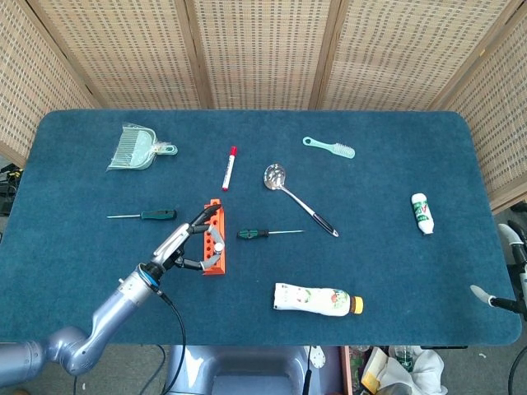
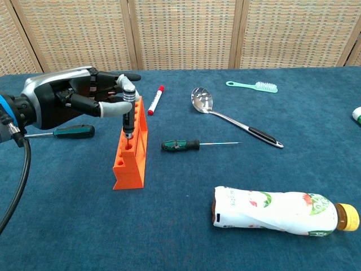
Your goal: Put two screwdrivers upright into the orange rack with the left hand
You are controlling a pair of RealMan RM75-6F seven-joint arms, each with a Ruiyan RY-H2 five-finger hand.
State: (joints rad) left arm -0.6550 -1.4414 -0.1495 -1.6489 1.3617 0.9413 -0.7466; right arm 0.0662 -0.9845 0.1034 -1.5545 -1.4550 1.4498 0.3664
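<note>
The left hand [image 2: 79, 104] pinches a small black screwdriver [image 2: 127, 116] with a silver cap, holding it upright with its tip down in one of the middle holes of the orange rack [image 2: 131, 147]. In the head view the same hand [image 1: 183, 245] sits over the rack [image 1: 214, 240], near the front left part of the table. The rack is a long, narrow block with a row of round holes along its top, standing on its base with its length running away from the robot.

A second screwdriver [image 2: 180, 145] with a dark green and black handle lies flat just right of the rack, shaft pointing right, with open cloth around it. A third one [image 2: 73, 131], also green-handled, lies flat to the left, partly hidden behind the hand in the chest view.

Further out lie a red marker [image 2: 154, 99], a metal spoon [image 2: 225, 117] with a black grip, a mint brush [image 2: 255, 86], a pale green dustpan [image 1: 136, 148], a plastic bottle [image 2: 279, 211] on its side near the front edge, and a small white bottle [image 1: 422, 213] well to the right.

The table [image 1: 387, 271] is covered in dark blue cloth; woven wicker screens [image 1: 263, 49] stand behind it. Of the right hand [image 1: 504, 271] only a little shows at the frame edge, and I cannot tell how its fingers lie.
</note>
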